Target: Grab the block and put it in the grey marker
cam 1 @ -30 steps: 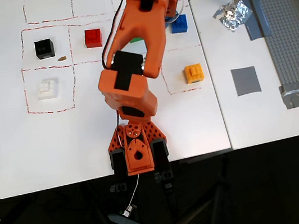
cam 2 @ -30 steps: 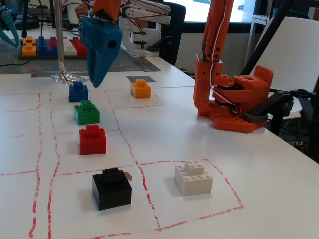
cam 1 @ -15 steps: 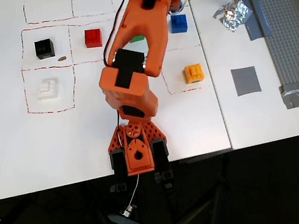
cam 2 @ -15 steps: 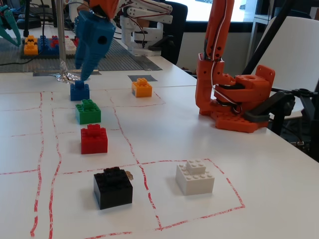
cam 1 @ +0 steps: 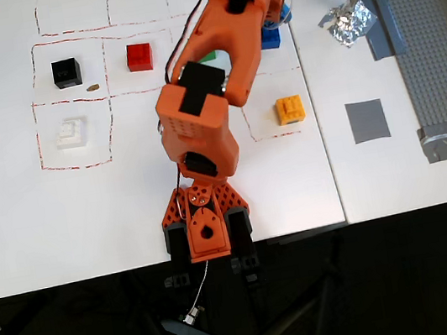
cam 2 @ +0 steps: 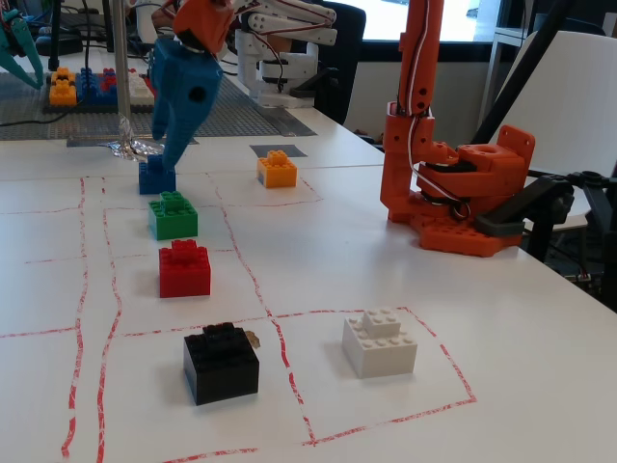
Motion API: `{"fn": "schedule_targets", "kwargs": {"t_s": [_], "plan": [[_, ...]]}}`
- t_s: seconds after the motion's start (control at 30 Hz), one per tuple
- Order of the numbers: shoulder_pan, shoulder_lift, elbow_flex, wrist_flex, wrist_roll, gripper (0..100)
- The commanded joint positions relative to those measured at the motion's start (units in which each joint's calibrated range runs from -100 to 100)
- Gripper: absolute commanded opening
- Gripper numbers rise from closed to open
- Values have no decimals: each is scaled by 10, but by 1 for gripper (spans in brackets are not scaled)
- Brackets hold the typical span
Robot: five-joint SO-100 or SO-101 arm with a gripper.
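Block: one blue, gripper on it, grip state unclear; one grey marker.

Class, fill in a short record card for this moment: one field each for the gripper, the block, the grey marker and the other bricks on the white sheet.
gripper: lowered onto the blue block; open or shut unclear
block: on the table, in line behind the green brick
grey marker: empty, beyond the sheet's right edge in the overhead view
other bricks: red brick, black brick, white brick, orange-yellow brick
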Motion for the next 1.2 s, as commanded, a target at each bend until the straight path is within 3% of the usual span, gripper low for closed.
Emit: {"fn": "schedule_targets", "kwargs": {"t_s": [0.0, 0.8, 1.17], "plan": [[25, -22, -63, 16, 3, 28], [19, 102, -160, 34, -20, 30], [13, 116, -141, -5, -23, 22]]}}
